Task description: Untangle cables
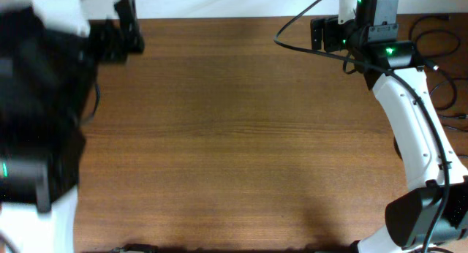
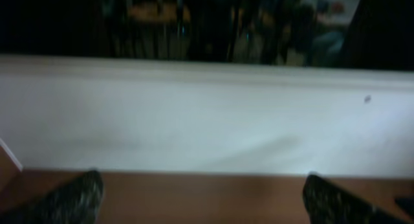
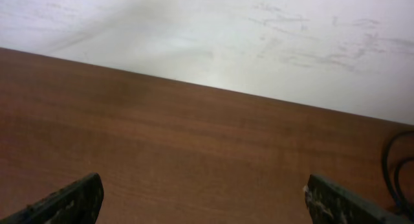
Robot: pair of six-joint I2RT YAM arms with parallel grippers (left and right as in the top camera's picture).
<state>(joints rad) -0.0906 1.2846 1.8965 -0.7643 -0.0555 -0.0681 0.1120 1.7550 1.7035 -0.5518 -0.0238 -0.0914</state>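
Black cables (image 1: 444,88) lie in loose loops at the table's far right edge, behind the right arm. One black loop also shows at the right edge of the right wrist view (image 3: 396,175). My right gripper (image 1: 322,34) is at the table's back edge, left of those cables, open and empty (image 3: 204,185) over bare wood. My left gripper (image 1: 126,32) is at the back left corner, open and empty (image 2: 202,185), facing the white wall. No cable lies between either pair of fingers.
The brown wooden table (image 1: 234,136) ends at a white wall (image 3: 226,36) along its back edge. The left arm's dark body (image 1: 36,99) covers the left side. The right arm's white link (image 1: 413,121) runs down the right side.
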